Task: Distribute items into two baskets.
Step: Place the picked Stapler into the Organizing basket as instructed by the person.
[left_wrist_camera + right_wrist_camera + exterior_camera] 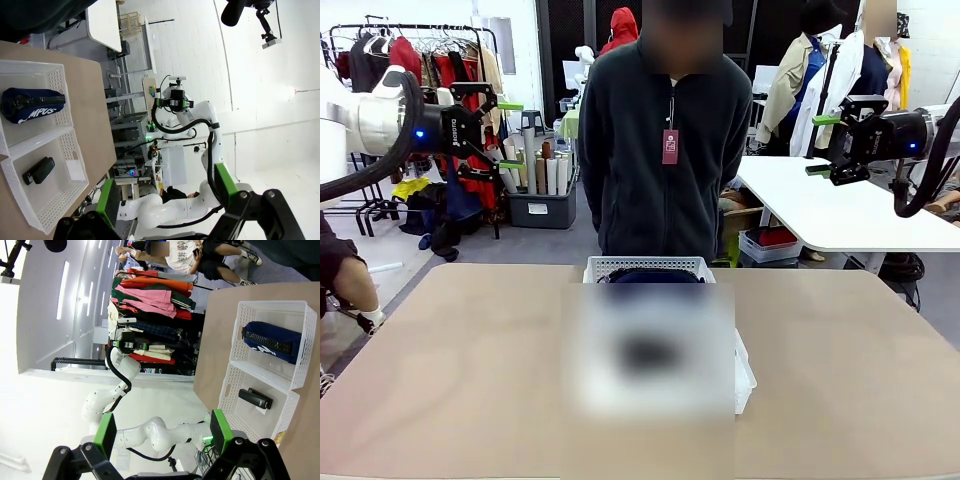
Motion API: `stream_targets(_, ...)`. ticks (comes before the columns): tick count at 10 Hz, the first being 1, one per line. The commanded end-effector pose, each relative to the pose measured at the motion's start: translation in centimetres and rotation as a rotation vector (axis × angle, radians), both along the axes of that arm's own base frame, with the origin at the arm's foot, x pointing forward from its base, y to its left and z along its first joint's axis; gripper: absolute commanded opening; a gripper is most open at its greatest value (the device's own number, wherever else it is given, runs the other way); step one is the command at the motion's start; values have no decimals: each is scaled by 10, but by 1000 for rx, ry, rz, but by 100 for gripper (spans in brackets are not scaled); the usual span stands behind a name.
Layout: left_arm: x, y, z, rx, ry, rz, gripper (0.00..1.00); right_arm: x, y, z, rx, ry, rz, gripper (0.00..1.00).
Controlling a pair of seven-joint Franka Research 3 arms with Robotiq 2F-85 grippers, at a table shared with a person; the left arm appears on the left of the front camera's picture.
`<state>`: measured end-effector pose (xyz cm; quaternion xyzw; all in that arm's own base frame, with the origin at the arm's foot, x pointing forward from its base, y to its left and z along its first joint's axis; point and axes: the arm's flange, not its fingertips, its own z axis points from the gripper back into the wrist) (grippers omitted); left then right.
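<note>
Two white lattice baskets stand end to end at the table's middle. The far basket (645, 266) (58, 82) (240, 325) holds the navy pouch (655, 277) (32, 105) (272, 342). In the near basket (745, 378) (70, 155) (232, 390) lies the black stapler (39, 170) (255, 398). My left gripper (505, 135) (167, 195) hangs high at the left, open and empty. High on the right, my right gripper (823, 145) (162, 432) is also open and empty. Both are well away from the baskets.
A person in a dark fleece (660, 150) stands at the table's far edge, right behind the baskets. The tan tabletop (450, 370) is bare on both sides. Behind are a clothes rack (420, 60), a grey bin (542, 208) and a white table (840, 210).
</note>
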<state>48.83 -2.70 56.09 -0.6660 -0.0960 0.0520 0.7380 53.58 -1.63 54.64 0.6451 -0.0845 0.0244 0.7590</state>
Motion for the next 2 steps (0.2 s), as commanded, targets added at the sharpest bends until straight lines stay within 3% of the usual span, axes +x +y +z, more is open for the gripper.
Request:
stream_targets(1, 0, 0, 1, -4, 7, 1, 100, -1, 0, 2, 1, -1, -2, 100)
stream_targets(2, 0, 0, 1, -4, 7, 1, 100, -1, 0, 2, 1, -1, -2, 100)
